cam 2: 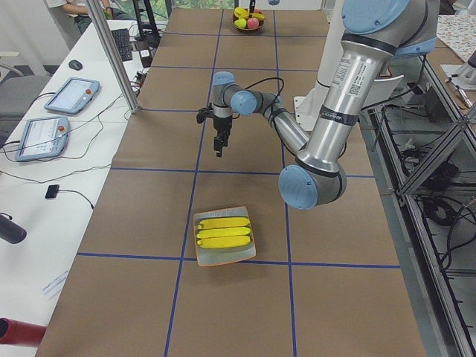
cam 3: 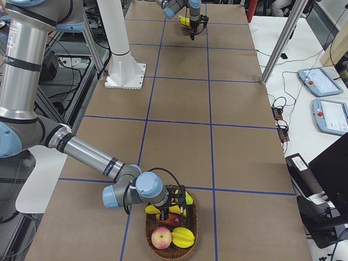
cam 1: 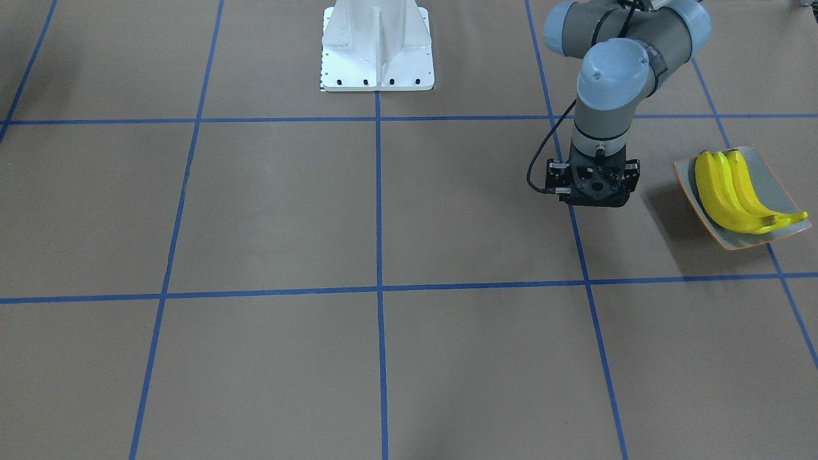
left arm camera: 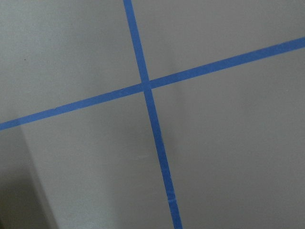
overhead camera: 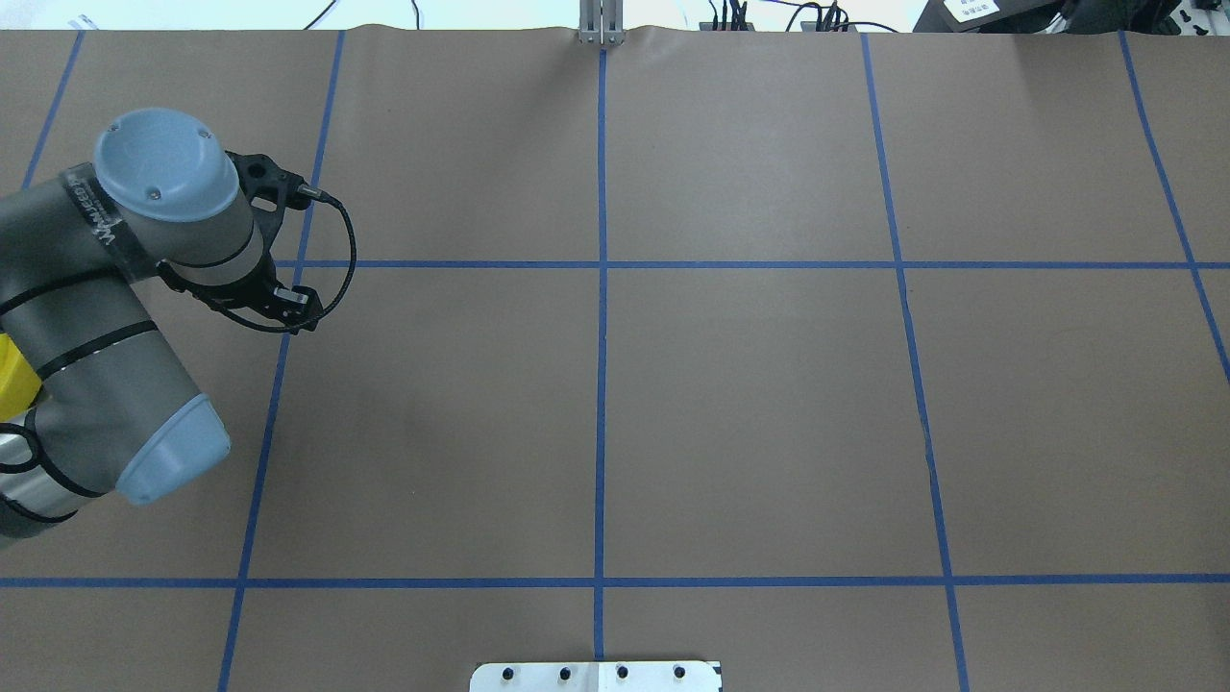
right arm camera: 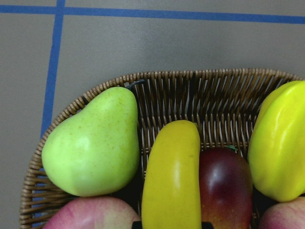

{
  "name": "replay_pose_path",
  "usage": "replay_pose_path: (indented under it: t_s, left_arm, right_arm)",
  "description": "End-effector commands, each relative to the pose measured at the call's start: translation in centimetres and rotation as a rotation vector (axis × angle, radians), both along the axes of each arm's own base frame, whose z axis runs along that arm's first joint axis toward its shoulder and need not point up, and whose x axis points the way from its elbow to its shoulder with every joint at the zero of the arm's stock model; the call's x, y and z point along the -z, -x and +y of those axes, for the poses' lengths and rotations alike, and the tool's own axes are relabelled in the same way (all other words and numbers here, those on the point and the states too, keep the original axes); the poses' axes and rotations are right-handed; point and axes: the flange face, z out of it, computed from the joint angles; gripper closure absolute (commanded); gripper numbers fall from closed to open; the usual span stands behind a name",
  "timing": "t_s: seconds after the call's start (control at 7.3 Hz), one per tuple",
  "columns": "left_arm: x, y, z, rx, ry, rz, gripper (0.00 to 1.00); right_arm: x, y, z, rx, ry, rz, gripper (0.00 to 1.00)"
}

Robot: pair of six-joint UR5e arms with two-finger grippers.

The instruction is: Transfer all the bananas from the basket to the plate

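The right gripper (cam 3: 173, 211) hangs low inside the wicker basket (right arm camera: 190, 86). A banana (right arm camera: 171, 176) lies directly under it, running away from the camera. Two dark tips at the lower edge of the wrist view flank the banana's near end. They are clamped on it.

The banana is hemmed in by a green pear (right arm camera: 93, 143) on one side and a dark red fruit (right arm camera: 224, 186) touching it on the other. A yellow star fruit (right arm camera: 279, 143) and pinkish fruit (right arm camera: 90, 214) also crowd the basket.

The left gripper (cam 1: 595, 191) points down above the brown table (cam 1: 383, 211), over blue tape lines (left arm camera: 143, 86). Its jaws are open. The plate (cam 1: 763, 169) sits near it on the robot's left, apart from it. Three bananas (cam 1: 722, 191) lie side by side on the plate.
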Motion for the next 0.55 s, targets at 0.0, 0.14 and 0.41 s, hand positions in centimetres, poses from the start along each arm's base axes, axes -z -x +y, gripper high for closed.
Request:
replay_pose_path:
  t_s: [0.0, 0.14, 0.41]
  left_arm:
    - [0.1, 0.0, 0.1, 0.009, 0.005, 0.003, 0.11]
    - [0.0, -0.1, 0.0, 0.010, 0.006, 0.002, 0.11]
    - [0.0, -0.1, 0.0, 0.010, 0.006, 0.002, 0.11]
  right_arm:
    - [0.8, -3.9, 1.0, -0.068, -0.052, -0.034, 1.00]
    - [0.9, -5.1, 1.4, -0.084, -0.077, -0.031, 1.00]
    - [1.0, -5.4, 1.7, -0.091, -0.056, -0.087, 1.00]
